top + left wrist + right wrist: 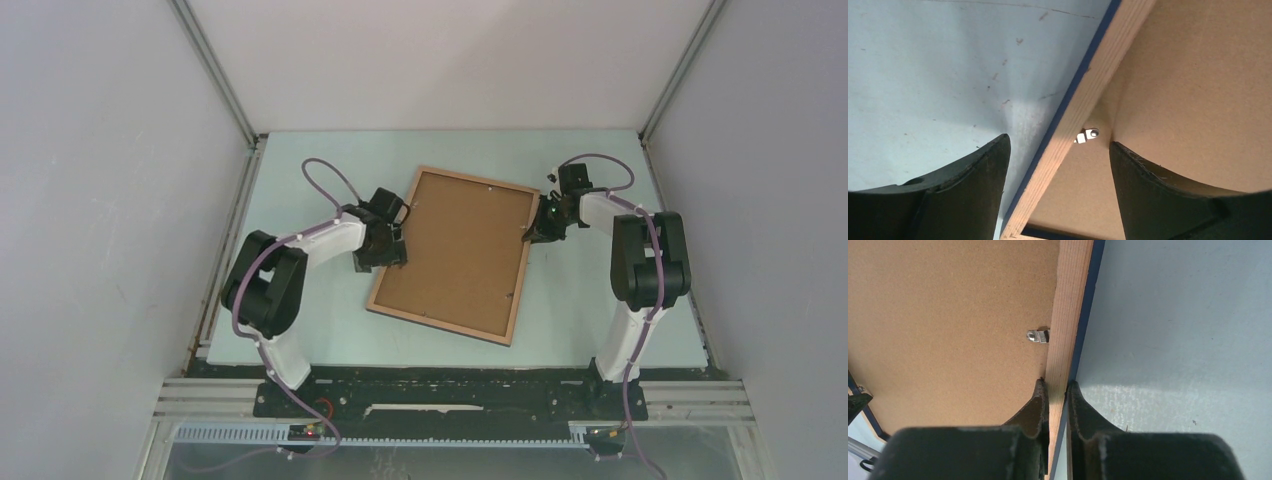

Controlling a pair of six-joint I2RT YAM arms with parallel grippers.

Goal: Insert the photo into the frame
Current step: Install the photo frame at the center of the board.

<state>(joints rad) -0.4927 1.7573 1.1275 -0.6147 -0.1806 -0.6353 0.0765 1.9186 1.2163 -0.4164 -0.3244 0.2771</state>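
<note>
The frame lies flat on the table, wood-brown side up, with a plain brown backing board filling it. The photo is hidden. My left gripper is at the frame's left rail. In the left wrist view it is open, its fingers straddling the wooden rail without touching it, close to a small metal tab. My right gripper is at the right rail. In the right wrist view it is shut on that rail, just below another tab.
The pale blue-green table top is walled by white panels on three sides. The frame's dark navy underside shows along the rail's edge. A black bar with both arm bases runs along the near edge.
</note>
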